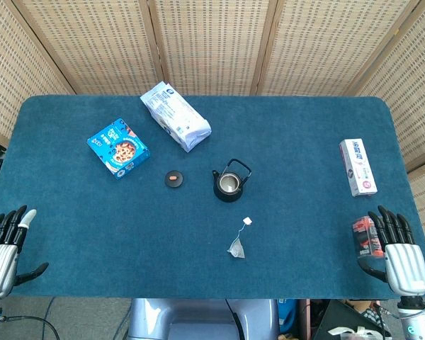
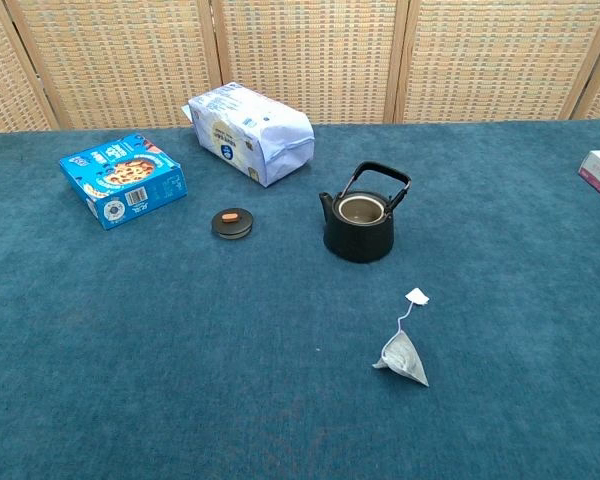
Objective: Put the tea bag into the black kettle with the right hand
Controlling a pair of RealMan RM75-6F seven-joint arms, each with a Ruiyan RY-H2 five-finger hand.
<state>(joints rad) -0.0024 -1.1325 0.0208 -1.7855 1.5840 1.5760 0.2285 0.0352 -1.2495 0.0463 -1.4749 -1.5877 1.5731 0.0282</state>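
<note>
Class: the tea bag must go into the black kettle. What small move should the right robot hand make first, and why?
Probably reach inward toward the tea bag: the right robot hand rests open at the table edge, holding nothing, and the black kettle already stands uncovered.

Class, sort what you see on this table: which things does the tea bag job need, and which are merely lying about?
Needed for the job:
tea bag
black kettle, its top open
right hand, holding nothing

Merely lying about:
kettle lid
blue box
white bag
white and pink box
left hand
</note>
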